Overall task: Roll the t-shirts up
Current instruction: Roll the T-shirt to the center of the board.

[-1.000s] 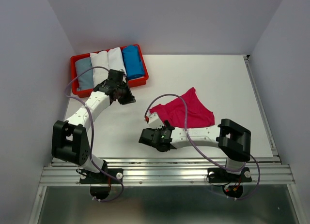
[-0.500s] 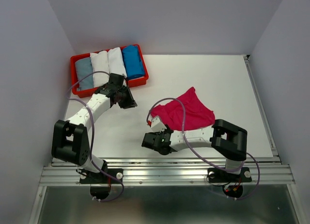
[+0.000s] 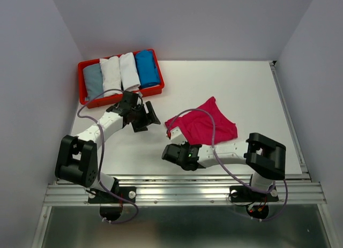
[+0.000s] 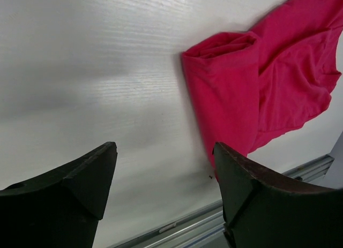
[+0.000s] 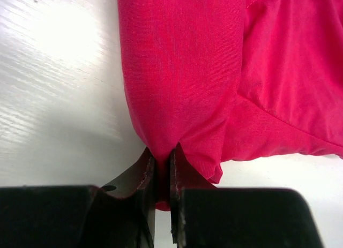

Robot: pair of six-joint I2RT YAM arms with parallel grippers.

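Now my right claw (image 5: 159, 170) is pinched nearly closed on the near edge of the magenta t-shirt (image 5: 182, 71), which lies crumpled on the counter (image 5: 53, 98); my left claw (image 4: 163, 151) gapes wide, holding nothing, above the counter beside it

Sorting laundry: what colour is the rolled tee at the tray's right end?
The tee is bright blue, best seen in the top external view.
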